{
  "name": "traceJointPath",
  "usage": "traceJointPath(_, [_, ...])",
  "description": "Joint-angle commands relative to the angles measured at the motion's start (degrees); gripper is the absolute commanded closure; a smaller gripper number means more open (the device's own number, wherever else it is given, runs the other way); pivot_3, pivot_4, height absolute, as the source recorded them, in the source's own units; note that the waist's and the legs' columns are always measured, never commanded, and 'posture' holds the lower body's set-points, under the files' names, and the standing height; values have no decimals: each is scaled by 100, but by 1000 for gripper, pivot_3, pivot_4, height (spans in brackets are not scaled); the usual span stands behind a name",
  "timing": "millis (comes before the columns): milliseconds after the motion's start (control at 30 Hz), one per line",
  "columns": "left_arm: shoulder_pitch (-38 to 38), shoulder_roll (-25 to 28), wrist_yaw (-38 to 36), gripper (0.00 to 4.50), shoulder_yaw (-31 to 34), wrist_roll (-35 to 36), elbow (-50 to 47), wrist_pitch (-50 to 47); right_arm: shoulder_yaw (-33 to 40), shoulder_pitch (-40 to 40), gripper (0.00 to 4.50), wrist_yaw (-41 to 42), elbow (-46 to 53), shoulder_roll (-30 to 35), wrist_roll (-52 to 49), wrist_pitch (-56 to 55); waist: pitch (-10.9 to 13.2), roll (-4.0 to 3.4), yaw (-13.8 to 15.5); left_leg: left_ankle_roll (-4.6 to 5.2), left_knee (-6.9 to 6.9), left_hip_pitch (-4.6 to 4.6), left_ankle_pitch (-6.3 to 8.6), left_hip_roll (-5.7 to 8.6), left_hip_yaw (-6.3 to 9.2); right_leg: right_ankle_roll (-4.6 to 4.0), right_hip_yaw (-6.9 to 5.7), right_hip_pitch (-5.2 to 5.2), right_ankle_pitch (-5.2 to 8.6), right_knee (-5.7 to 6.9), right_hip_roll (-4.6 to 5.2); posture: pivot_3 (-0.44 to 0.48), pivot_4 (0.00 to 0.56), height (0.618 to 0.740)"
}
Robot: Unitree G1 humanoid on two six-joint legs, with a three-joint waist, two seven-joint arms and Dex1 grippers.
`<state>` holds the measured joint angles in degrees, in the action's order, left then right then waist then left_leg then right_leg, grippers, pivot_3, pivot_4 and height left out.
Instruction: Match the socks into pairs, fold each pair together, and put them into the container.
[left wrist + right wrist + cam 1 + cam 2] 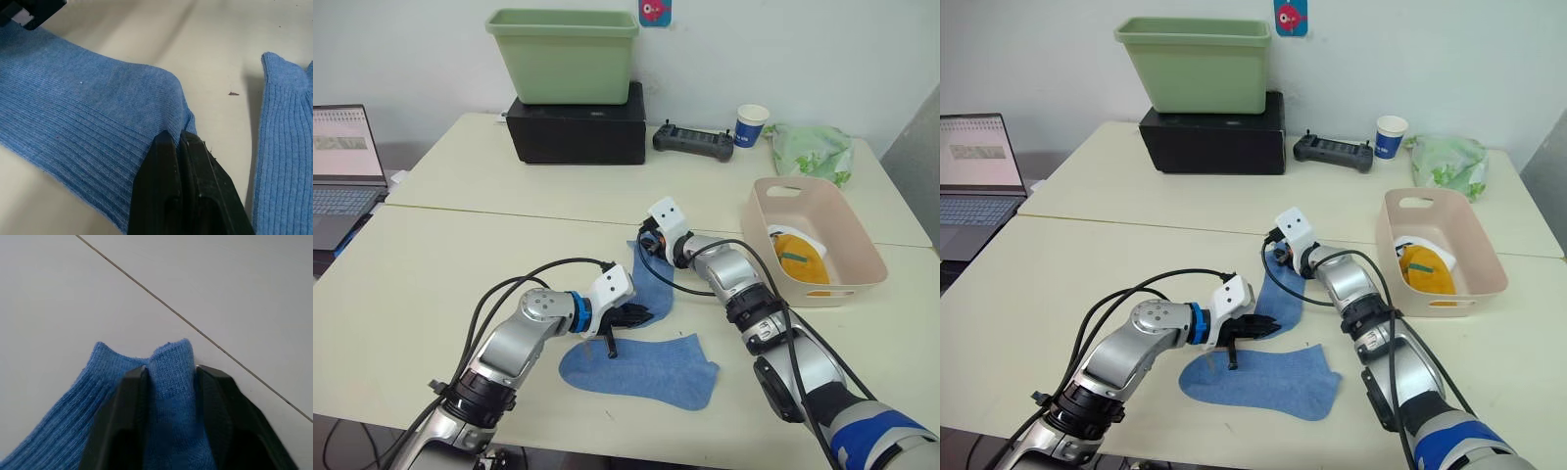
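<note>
Nearest: a flat blue sock [641,370] on the tabletop [431,264], just below and beside the left jaws [631,315], unheld. Left jaws clenched on the near edge of the second blue sock [654,284], fabric bunched at the tips. Beyond, right jaws [649,238] closing on the far end of that same sock, knit between both fingers [129,396]. Second sock slack between the two sets of jaws, partly resting on the tabletop.

Judged step: carry the held sock over and lay it squarely on the flat one before folding. Get both grips clenched; lift evenly so the fabric becomes taut, not twisted. Align toe to toe and cuff to cuff. Avoid dragging the lower sock out of place.

Farther, beyond and to the side of the right jaws: pink container [862,257], already holding a yellow pair [800,258] over white fabric [781,234]. Farthest: green tub [563,54] on black box [576,132].
</note>
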<state>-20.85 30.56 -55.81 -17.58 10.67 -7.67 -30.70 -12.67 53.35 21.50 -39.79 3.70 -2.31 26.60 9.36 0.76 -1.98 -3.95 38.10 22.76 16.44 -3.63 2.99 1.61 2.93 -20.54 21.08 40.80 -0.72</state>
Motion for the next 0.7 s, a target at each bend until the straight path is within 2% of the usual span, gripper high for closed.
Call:
traceJointPath(33, [114, 190, -93, 4500, 2, -3, -81, -7, 220, -23, 4225, -2, 91, 33, -18, 65, 0, 0, -5, 0, 0, 0, 0, 0, 0, 0, 1, -1, 0, 0, 0, 0, 150, 720])
traceJointPath(67, [127, 247, -121, 4500, 35, 21, -93, 10, 247, -60, 4488, -13, 190, 45, -18, 81, 0, 0, -5, 0, 0, -1, 0, -1, 0, 0, 2, -1, 0, 1, 0, 0, 150, 720])
traceJointPath(267, [80, 887, -692, 4500, 454, 215, 272, 653, 777, -873, 4488, -530, 2263, 96, -269, 1023, 1, -2, 4, 0, -3, 18, 0, -6, -4, 0, 11, -32, 0, 10, 0, 0, 150, 720])
traceJointPath(367, [-185, 1178, -1117, 4500, 457, 61, 947, 1293, 899, -1681, 4488, -773, 3758, 37, -378, 1931, 1, -2, 7, 0, -4, 21, 0, -3, -22, 0, 41, -56, 0, 24, -2, 0, 150, 720])
traceJointPath(433, [-437, 1326, -1561, 4500, 316, -125, 1491, 2058, 863, -2340, 4488, -965, 4764, -30, -417, 2531, 1, -2, 14, 1, -7, 22, 0, -3, -26, 0, 53, -61, 0, 24, -6, 0, 150, 720])
traceJointPath(500, [-761, 1352, -2005, 4500, 195, -248, 2104, 2790, 887, -2894, 4488, -1175, 5637, -134, -449, 3122, 1, -2, 15, 1, -12, 21, 0, -1, -33, 0, 60, -66, 0, 24, -13, 0, 150, 720])
traceJointPath(700, [-1610, 1045, -2465, 4500, 37, -663, 3745, 4334, 1192, -3442, 4488, -1549, 6865, -566, -608, 4397, 1, -1, 8, 3, -10, 17, 1, 2, -58, -1, 76, -75, 0, 31, -16, 0, 150, 720])
